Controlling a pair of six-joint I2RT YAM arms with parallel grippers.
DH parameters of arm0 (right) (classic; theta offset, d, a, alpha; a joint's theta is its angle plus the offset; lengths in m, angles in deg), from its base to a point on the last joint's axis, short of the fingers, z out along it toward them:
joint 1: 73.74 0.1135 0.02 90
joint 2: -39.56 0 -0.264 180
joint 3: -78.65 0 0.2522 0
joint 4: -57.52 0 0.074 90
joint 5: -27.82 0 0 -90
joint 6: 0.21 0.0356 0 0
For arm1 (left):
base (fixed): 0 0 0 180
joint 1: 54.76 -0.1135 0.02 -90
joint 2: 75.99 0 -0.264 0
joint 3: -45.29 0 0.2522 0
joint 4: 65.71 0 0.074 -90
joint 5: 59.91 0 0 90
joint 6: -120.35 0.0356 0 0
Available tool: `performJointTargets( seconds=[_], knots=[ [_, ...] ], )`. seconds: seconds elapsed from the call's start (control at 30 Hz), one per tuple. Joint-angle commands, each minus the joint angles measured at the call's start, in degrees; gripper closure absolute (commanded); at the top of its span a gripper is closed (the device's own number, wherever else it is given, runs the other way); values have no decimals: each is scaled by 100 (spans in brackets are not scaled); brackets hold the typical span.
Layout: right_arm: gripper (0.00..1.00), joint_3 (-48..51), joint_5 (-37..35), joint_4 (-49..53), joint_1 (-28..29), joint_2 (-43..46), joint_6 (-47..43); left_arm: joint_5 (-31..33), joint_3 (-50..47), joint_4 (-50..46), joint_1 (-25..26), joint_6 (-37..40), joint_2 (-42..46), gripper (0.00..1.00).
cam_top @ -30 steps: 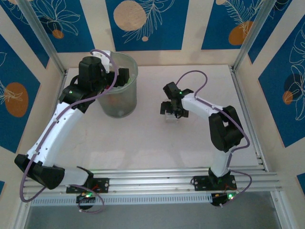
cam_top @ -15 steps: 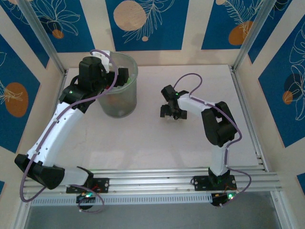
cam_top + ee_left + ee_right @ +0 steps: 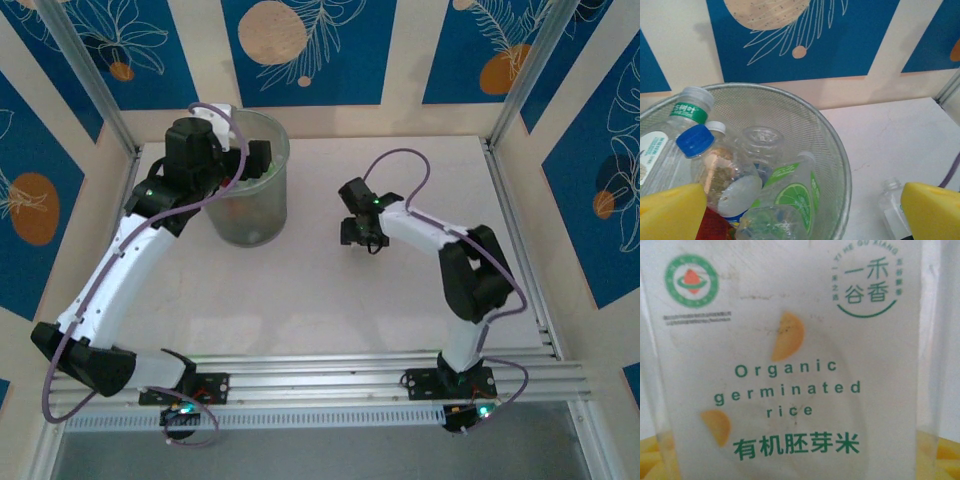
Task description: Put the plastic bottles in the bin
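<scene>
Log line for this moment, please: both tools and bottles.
left tool: open, above round silver wire-mesh bin holding clear plastic bottles | right tool: around white-labelled clear plastic bottle, grip unconfirmed

I see the bin (image 3: 262,205) upright, silver wire-mesh, with clear bottles heaped inside: a blue-capped bottle (image 3: 696,141), a white-capped bottle (image 3: 690,104) with a green band, and a tilted lime-labelled bottle (image 3: 790,192). A lone bottle (image 3: 891,206) sits on the table right of the bin, apart from it.
</scene>
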Motion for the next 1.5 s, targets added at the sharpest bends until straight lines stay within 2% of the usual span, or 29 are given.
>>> performJointTargets(
  seconds=[0.0,0.1,0.3,0.43,0.53,0.67,0.8,0.97,1.13,1.2,1.23,1.27,1.3,1.47],
  knots=[
    [45,172,-178,-333,173,903,-293,-385,245,137,29,-50,-178,0],
    [47,440,-99,-691,300,1555,-518,-848,464,104,5,1,-383,0],
    [47,1128,290,-1698,529,2698,-1078,-2327,1004,5,-30,-163,-900,1],
    [47,1430,463,-2206,719,3147,-1401,-3450,1438,-156,-31,-264,-1319,0],
    [47,1500,485,-2449,918,3310,-1671,-3952,1723,-292,-24,-302,-1607,0],
    [47,1472,360,-2602,1163,3358,-1952,-4274,1939,-531,3,-227,-1846,1],
    [47,1395,235,-2673,1322,3359,-2145,-4300,1996,-828,40,-26,-1931,1],
    [47,1346,136,-2708,1415,3375,-2229,-4394,1961,-996,45,87,-1941,16],
    [47,1337,71,-2752,1463,3410,-2275,-4646,1846,-955,73,62,-1934,20],
    [47,1340,22,-2774,1480,3419,-2297,-4728,1763,-894,91,13,-1915,19],
    [47,1346,-10,-2783,1481,3430,-2316,-4772,1716,-862,100,-7,-1899,14],
    [47,1346,-38,-2788,1481,3437,-2324,-4811,1671,-832,101,-19,-1876,4],
    [47,1340,-60,-2803,1488,3441,-2337,-4856,1632,-804,107,-35,-1859,1],
    [48,1388,-219,-2905,1490,3506,-2359,-4795,1443,-915,109,69,-1681,1]
  ],
)
